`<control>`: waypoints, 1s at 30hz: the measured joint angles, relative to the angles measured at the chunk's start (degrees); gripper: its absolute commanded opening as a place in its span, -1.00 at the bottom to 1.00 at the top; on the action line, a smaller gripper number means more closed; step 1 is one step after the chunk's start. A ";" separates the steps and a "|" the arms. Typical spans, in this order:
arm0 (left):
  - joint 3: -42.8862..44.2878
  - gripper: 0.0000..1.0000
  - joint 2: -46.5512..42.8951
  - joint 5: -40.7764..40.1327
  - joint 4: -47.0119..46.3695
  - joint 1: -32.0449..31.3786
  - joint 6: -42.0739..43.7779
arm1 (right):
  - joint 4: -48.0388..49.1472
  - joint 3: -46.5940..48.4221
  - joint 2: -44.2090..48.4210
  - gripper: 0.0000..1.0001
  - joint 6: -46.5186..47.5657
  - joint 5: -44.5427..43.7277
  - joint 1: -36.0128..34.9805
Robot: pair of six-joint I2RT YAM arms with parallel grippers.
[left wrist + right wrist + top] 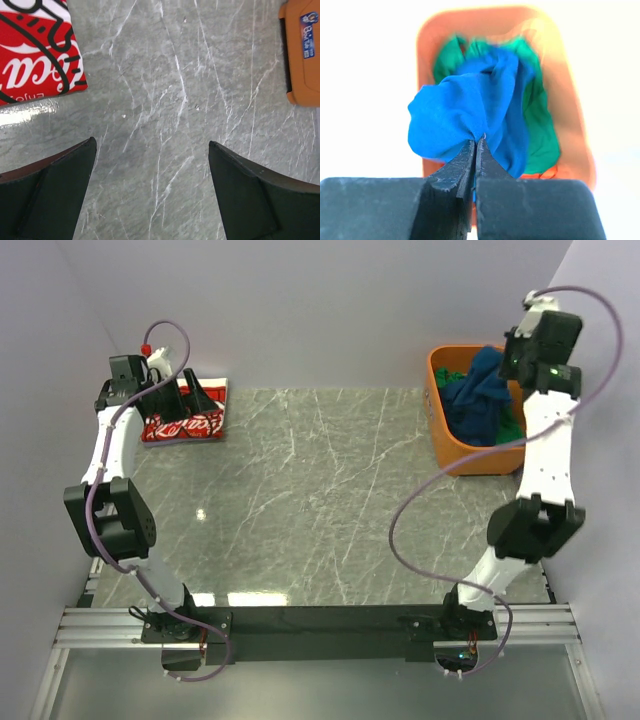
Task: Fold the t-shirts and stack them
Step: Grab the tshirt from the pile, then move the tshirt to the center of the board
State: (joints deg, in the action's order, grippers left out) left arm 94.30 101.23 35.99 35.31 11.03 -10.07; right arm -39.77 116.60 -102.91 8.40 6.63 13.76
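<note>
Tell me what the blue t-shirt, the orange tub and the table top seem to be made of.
Blue t-shirt: soft matte cloth; it bunches and creases where the right fingers pinch it. Orange tub: probably smooth moulded plastic, with rounded corners. Table top: glossy grey stone or a marble-look laminate; white veins and glare show.

Left claw (152, 150) spread; right claw (476, 142) pinched, raised.

- Left arm (112, 445) and right arm (545, 450): white rounded shells between blocky black joint housings (108, 520).
- A thin purple cable (400, 515) runs along each arm.
- Left fingers (50, 195) and right fingers (452, 172): matt black wedges tapering to the tips.
- A small green light (553, 367) on the right wrist.
- Black base plate (320, 620) on a silver rail (100, 618).
</note>
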 measured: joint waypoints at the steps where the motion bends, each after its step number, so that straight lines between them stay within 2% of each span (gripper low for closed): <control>1: 0.00 0.99 -0.33 0.04 -0.17 -0.02 -0.17 | 0.02 -0.04 2.69 -1.00 -0.48 0.48 0.00; 6: -0.50 0.99 -4.02 0.20 -1.55 0.00 -1.14 | 0.57 0.72 12.17 -1.00 -3.02 3.19 0.00; 15: -1.86 0.99 -9.60 0.92 -3.41 0.00 -2.89 | 4.85 8.41 18.51 -1.00 -10.62 9.62 -1.33; 23: -4.15 0.99 -13.70 1.27 -4.79 0.00 -4.22 | 20.59 12.28 24.44 -1.00 -20.98 14.67 -5.62; 30: -5.22 0.99 -17.66 1.25 -6.08 -0.02 -4.72 | 32.37 18.78 24.24 -1.00 -26.05 15.65 -15.54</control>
State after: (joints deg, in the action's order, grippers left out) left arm 89.08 83.57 37.23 29.23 11.00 -14.79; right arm -7.40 135.37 -78.67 -17.65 22.28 -1.78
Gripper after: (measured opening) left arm 0.995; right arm 0.016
